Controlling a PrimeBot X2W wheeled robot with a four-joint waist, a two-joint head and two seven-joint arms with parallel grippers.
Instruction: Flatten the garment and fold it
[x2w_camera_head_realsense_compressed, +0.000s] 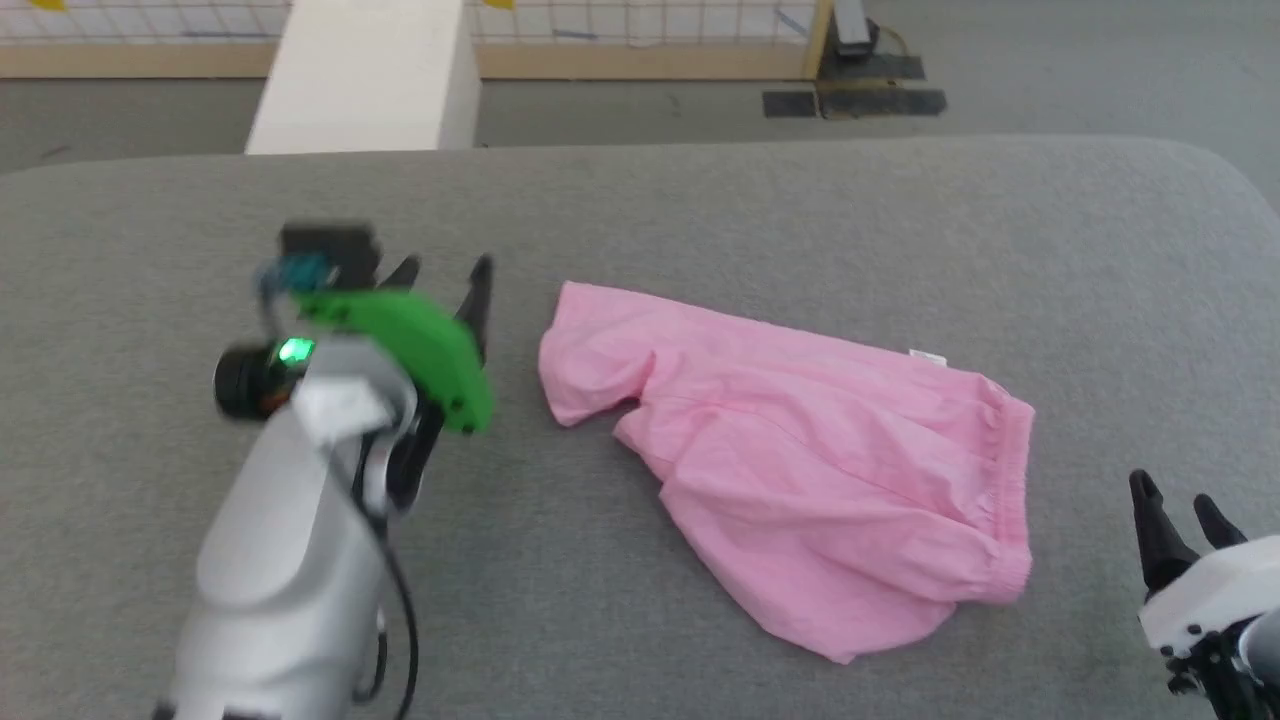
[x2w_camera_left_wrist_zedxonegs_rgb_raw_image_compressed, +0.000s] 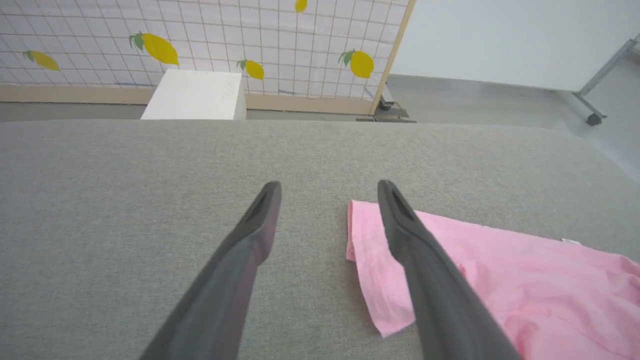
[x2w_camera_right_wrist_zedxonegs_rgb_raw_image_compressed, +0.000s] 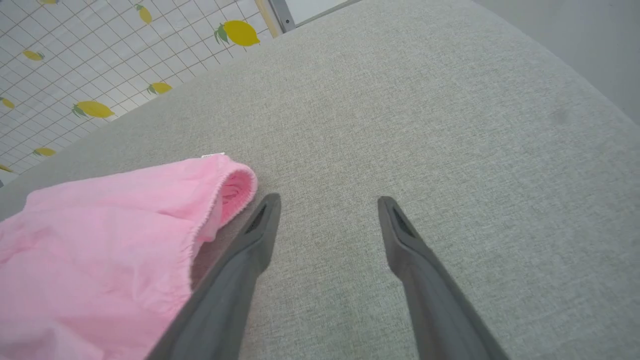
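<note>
On the grey padded surface (x2w_camera_head_realsense_compressed: 800, 220), between the wide-open, empty left gripper (x2w_camera_head_realsense_compressed: 446, 265) and right gripper (x2w_camera_head_realsense_compressed: 1172, 492), the pink garment (x2w_camera_head_realsense_compressed: 800, 440) lies rumpled, looking thin, light and limp, probably best pinched at its elastic waistband (x2w_camera_head_realsense_compressed: 1010, 480) and leg hem (x2w_camera_head_realsense_compressed: 548, 360).

Gray surf. (x2w_camera_head_realsense_compressed: 800, 220), wht block (x2w_camera_head_realsense_compressed: 365, 80), lemon screen (x2w_camera_left_wrist_zedxonegs_rgb_raw_image_compressed: 200, 30)

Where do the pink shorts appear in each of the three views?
Head view: pink shorts, centre right.
Left wrist view: pink shorts, lower right.
Right wrist view: pink shorts, lower left.
Shared landmark: the small white label at their waistband.
</note>
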